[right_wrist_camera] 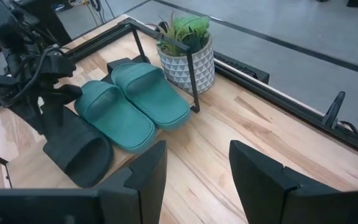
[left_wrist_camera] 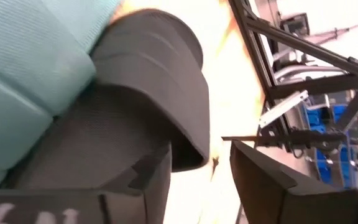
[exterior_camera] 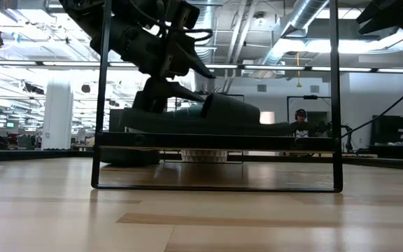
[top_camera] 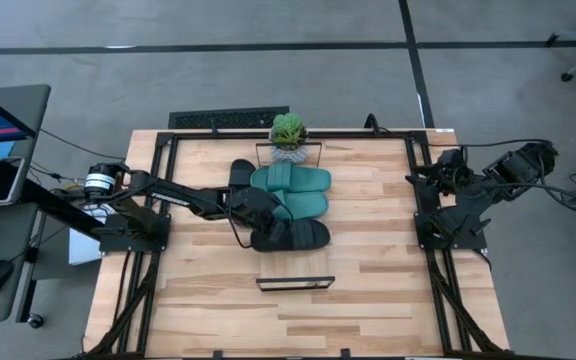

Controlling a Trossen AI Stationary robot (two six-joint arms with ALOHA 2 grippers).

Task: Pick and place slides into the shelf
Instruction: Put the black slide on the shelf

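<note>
The shelf [top_camera: 295, 283] is a raised board in a thin black frame [exterior_camera: 215, 140] at the table's middle. Two teal slides [top_camera: 293, 180] [top_camera: 303, 204] lie side by side on it, soles down. A black slide [top_camera: 298, 236] lies nearest the near end, and a second black slide [top_camera: 240, 173] shows partly behind the teal ones. My left gripper [left_wrist_camera: 201, 180] is open over the near black slide's heel end [right_wrist_camera: 79, 152], with one finger over the footbed and one beyond its side edge. My right gripper [right_wrist_camera: 197, 174] is open and waits at the table's right edge. My left gripper comes slanting down from the table's left at the near black slide. One finger [left_wrist_camera: 148, 180] stands at the footbed just behind the strap [left_wrist_camera: 160, 81]; the other finger [left_wrist_camera: 260, 180] is off the slide's side. Whether either finger touches the slide, I cannot tell.
A small potted plant [top_camera: 288, 135] in a white patterned pot [right_wrist_camera: 188, 50] stands at the shelf's far end. Black frame rails run along the table's left and right sides [top_camera: 153, 200]. Bare wood lies near of the shelf [top_camera: 298, 320].
</note>
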